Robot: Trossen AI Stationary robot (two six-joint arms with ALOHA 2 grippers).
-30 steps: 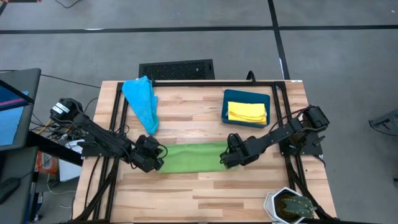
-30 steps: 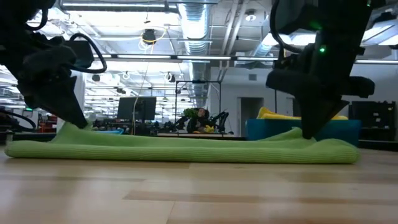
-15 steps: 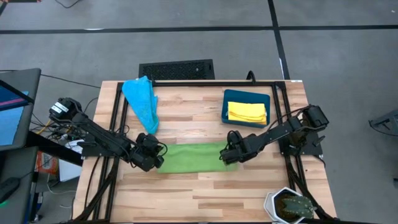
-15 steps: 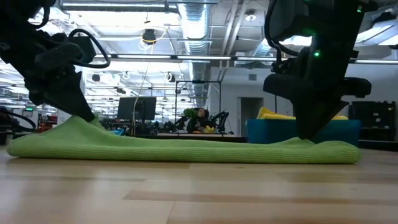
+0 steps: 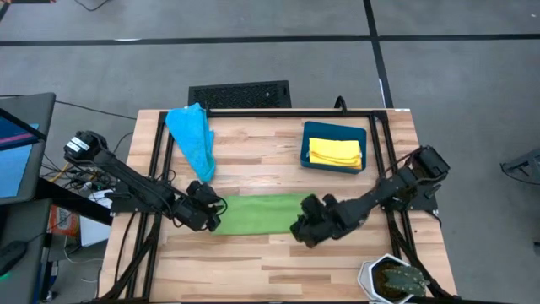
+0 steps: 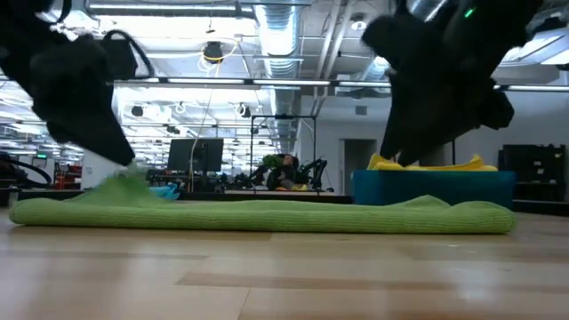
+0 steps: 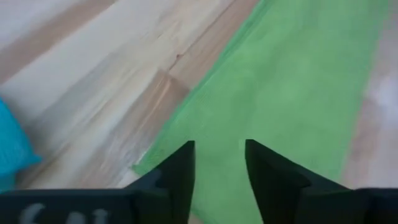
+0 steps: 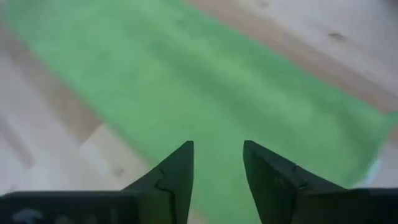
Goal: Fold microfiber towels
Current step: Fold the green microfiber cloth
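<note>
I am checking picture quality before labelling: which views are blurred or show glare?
Low view: both arms smear with motion, and bright ceiling lamps glare behind; the green towel stays sharp. Right wrist view: towel and wood are blurred. Left wrist view: slightly soft. High view: sharp, evenly lit.

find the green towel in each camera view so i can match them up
High view: green towel lies flat on the table, between the left gripper and right gripper.
Low view: a long low strip across the tabletop.
Left wrist view: fills the area ahead of the open fingers.
Right wrist view: a diagonal band ahead of the open fingers.
Shared landmark: the light wood table.
</note>
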